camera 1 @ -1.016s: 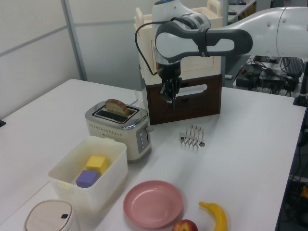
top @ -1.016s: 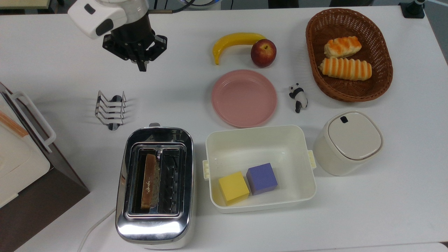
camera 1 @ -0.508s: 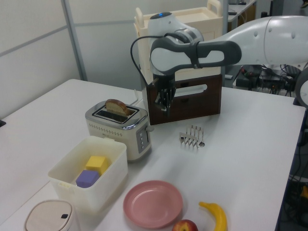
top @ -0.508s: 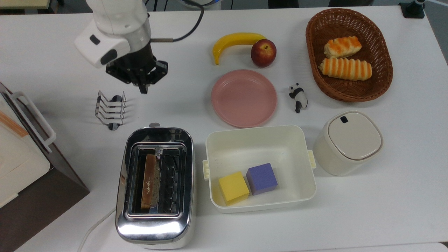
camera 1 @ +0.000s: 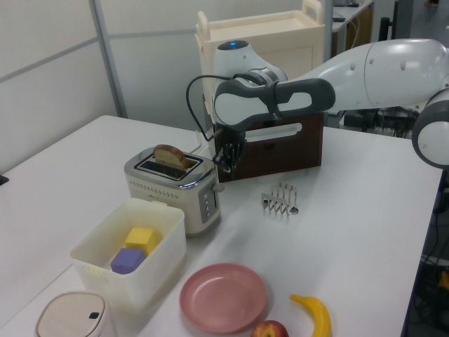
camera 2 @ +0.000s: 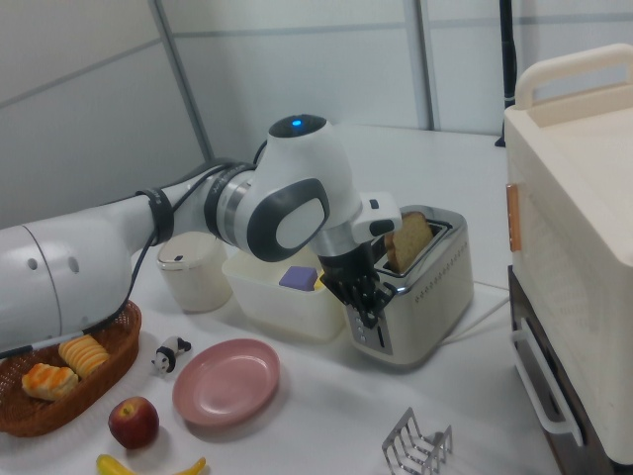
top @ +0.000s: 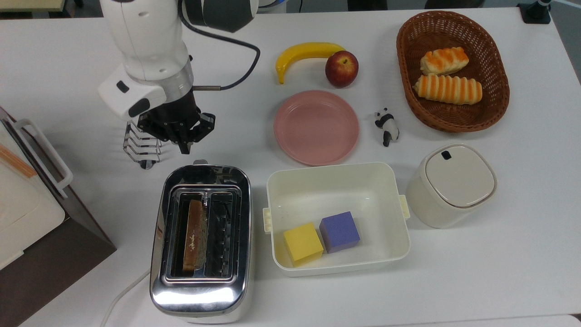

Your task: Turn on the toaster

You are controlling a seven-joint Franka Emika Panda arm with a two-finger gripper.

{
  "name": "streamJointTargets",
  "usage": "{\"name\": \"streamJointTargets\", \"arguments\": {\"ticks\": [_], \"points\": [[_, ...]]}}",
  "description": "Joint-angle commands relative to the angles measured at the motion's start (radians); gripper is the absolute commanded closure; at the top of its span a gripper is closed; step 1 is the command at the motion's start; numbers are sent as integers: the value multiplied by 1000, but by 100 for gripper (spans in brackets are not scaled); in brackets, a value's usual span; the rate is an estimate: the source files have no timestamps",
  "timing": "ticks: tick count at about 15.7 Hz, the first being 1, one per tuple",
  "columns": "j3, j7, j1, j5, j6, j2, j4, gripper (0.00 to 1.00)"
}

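Observation:
The chrome two-slot toaster (top: 202, 290) stands near the front of the table in the top view, with a slice of toast (top: 194, 236) upright in the slot on the top view's left. Its small dark lever (top: 200, 161) sticks out at the far end. My gripper (top: 185, 148) is shut with nothing in it and points down just beyond that lever end, slightly to the top view's left of the lever. In the left view the gripper (camera 1: 226, 166) hangs beside the toaster (camera 1: 172, 184), a little above the lever. The right view puts the gripper (camera 2: 368, 315) in front of the toaster's (camera 2: 425, 287) end panel.
A wire toast rack (top: 141, 146) sits right beside the gripper, partly under the arm. A pink plate (top: 316, 127) and a white bin (top: 337, 181) with yellow and purple cubes lie to the top view's right of the toaster. A boxy appliance (top: 27, 200) fills the top view's left edge.
The arm has swung from the far side of the table toward the toaster, bringing the shut gripper down to its lever end. The toaster and toast have not moved.

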Motion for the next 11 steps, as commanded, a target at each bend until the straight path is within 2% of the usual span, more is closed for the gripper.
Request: {"name": "streamJointTargets", "arguments": {"ticks": [1,11], "points": [[2,-3,0,20,31,5,-16,100],[10,-2,14,20,74,37,-21,100]]}}
